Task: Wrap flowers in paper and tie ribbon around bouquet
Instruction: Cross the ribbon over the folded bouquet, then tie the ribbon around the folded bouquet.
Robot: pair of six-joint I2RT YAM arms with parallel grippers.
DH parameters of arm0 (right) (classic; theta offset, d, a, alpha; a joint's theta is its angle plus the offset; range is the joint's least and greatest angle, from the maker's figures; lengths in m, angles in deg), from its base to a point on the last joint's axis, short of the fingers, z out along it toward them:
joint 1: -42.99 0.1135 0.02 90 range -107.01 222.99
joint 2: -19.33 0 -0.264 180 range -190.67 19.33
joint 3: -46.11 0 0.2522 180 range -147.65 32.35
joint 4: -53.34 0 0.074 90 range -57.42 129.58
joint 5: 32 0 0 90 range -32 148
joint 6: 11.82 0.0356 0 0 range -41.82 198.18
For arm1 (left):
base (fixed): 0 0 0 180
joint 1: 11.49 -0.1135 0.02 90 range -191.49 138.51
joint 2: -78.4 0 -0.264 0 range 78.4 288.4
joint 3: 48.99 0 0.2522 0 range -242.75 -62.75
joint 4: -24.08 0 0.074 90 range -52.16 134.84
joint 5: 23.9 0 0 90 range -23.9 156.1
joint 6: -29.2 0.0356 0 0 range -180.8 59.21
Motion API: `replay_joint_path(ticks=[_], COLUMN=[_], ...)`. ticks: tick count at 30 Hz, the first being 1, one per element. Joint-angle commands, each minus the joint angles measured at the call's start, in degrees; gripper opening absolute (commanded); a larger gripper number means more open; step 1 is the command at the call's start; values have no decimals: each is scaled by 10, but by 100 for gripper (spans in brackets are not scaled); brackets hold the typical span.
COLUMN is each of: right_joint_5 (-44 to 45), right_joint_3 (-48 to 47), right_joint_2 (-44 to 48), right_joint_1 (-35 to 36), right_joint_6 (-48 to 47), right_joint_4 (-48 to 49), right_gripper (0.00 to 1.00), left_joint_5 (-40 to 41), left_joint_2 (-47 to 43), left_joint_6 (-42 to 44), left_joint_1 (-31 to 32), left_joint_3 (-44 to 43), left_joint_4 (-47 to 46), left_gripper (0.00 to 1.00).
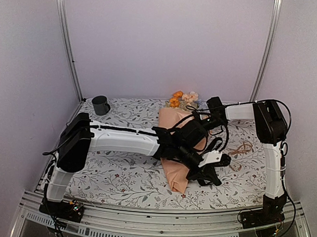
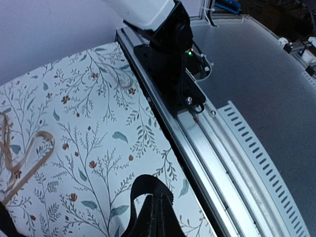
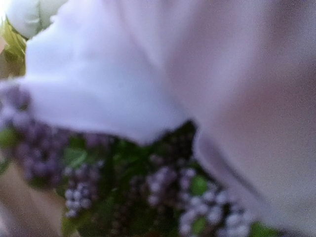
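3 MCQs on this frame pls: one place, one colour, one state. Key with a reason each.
1. Where is the mug?
A) far-left part of the table
B) by the right arm's base
C) near edge, centre

2. What colour is the paper?
A) white
B) black
C) peach-orange

3. What state is the paper in?
A) lying flat
B) wrapped round the flowers
C) balled up

Key:
1A, it stands at the far-left edge in the top view.
2C, the sheet is plain peach-orange.
3B, blooms stick out of its far end.
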Motion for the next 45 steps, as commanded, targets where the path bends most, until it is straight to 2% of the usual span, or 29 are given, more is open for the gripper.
replay_joint_path(ticks=[1, 3, 6, 10, 13, 16, 18, 20, 22, 27, 29, 31, 32, 36, 42, 45], right_joint_5=[14, 14, 14, 14, 15, 15, 14, 12, 11, 12, 13, 13, 14, 13, 11, 10], right_joint_3=[18, 18, 18, 19, 19, 17, 17, 17, 18, 20, 21, 23, 24, 25, 27, 29], right_joint_2=[-20, -18, -18, -18, -18, -19, -19, -18, -18, -15, -12, -10, -10, -9, -11, -9], right_joint_1=[-1, -2, -1, -2, -1, -2, -1, -1, -1, -2, -1, -2, -1, -1, -2, -1], right_joint_6=[2, 2, 1, 1, -1, -1, -1, -2, -3, -7, -7, -7, -8, -7, -8, -11], right_joint_4=[-29, -29, -30, -30, -30, -30, -31, -31, -32, -36, -36, -36, -35, -34, -33, -32], right_gripper=[34, 34, 34, 34, 34, 34, 34, 34, 34, 34, 34, 34, 34, 34, 34, 34], left_joint_5=[39, 66, 76, 42, 60, 153, 220, 257, 273, 242, 238, 227, 222, 242, 255, 272], left_joint_2=[-3, 9, -19, -122, -171, -186, -183, -171, -157, -114, -99, -89, -83, -58, -24, 11], left_joint_6=[-32, -20, -3, -54, -138, -206, -211, -180, -126, 15, 51, 97, 112, 141, 179, 180], left_joint_1=[-32, -38, -50, -125, -204, -273, -304, -321, -326, -323, -321, -321, -320, -308, -277, -266], left_joint_3=[28, 15, 31, 139, 186, 220, 243, 268, 286, 304, 287, 278, 270, 237, 214, 182], left_joint_4=[-24, 15, 51, -28, -43, -34, -21, -12, -12, -29, -5, 9, 24, 55, 53, 98], left_gripper=[7, 32, 48, 72, 72, 61, 56, 56, 61, 75, 80, 96, 99, 99, 89, 83])
